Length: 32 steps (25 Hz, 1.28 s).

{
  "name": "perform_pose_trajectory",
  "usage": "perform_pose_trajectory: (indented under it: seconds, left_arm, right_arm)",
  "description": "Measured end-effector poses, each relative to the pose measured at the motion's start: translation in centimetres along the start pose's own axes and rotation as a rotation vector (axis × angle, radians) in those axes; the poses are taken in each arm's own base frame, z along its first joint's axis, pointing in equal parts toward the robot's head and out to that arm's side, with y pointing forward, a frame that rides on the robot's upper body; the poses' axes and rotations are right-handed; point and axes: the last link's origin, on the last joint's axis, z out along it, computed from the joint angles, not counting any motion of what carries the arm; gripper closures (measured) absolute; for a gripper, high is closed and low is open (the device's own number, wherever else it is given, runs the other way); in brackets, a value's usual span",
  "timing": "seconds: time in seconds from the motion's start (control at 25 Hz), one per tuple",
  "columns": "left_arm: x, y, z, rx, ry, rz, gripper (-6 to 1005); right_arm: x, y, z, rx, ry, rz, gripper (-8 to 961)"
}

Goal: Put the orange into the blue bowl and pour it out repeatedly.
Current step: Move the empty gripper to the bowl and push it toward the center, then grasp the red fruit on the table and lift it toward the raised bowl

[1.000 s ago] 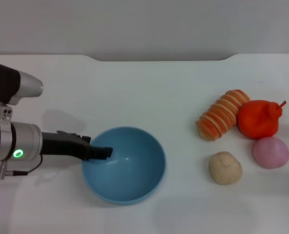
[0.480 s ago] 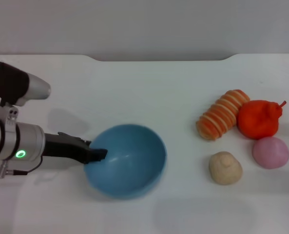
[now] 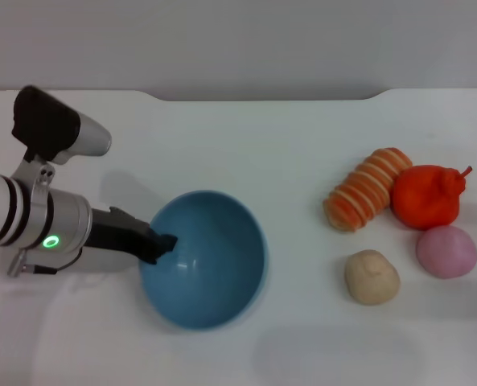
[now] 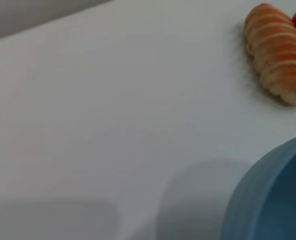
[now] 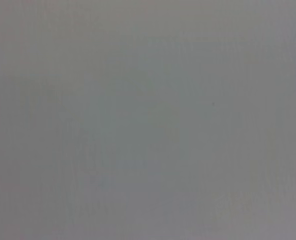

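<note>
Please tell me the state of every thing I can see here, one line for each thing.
bowl: empty, tilted, its rim held by the left hand.
orange: on the table, outside the bowl, touching the striped roll.
striped roll: lying on the table.
pink ball: resting on the table, in front of the orange.
beige lump: resting on the table, left of the pink ball.
right hand: not in view.

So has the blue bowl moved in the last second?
Yes. The blue bowl has tipped up in the left hand, opening now facing the orange.
</note>
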Motion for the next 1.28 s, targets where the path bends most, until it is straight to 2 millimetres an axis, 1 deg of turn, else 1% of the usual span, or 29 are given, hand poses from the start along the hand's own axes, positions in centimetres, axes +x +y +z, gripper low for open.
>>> perform_pose_trajectory:
  seconds: [0.2, 0.32, 0.4, 0.6, 0.72, 0.92, 1.12, 1.28]
  left_arm:
    - [0.9, 0.1, 0.1, 0.0, 0.005, 0.026, 904]
    - [1.3, 0.1, -0.1, 0.001, 0.01, 0.031, 1002]
    - [2.1, 0.2, -0.6, -0.004, 0.022, 0.043, 1001]
    - [5.6, 0.3, -2.4, -0.039, 0.044, 0.051, 999]
    - [7.7, -0.2, -3.2, -0.008, 0.013, 0.024, 1000]
    - [10.4, -0.7, -3.5, 0.134, -0.098, 0.066, 1000]
    - [13.2, 0.2, -3.7, 0.204, -0.159, 0.127, 999]
    - [14.4, 1.1, -3.9, 0.203, -0.203, 0.164, 999]
  right_arm:
    - [0.0, 0.0, 0.0, 0.0, 0.0, 0.0, 238]
    - [0.0, 0.0, 0.0, 0.001, -0.001, 0.0, 238]
    - [-0.1, -0.1, 0.0, 0.005, -0.004, 0.001, 238]
    - [-0.2, -0.2, 0.1, 0.008, -0.008, -0.002, 238]
    - [-0.2, -0.3, 0.1, 0.011, -0.003, -0.003, 238]
    - [0.0, -0.4, 0.2, 0.016, 0.01, -0.005, 238]
    - [0.0, -0.2, 0.5, 0.006, 0.018, -0.007, 238]
    - [0.4, -0.1, 1.0, 0.003, 0.055, -0.006, 238]
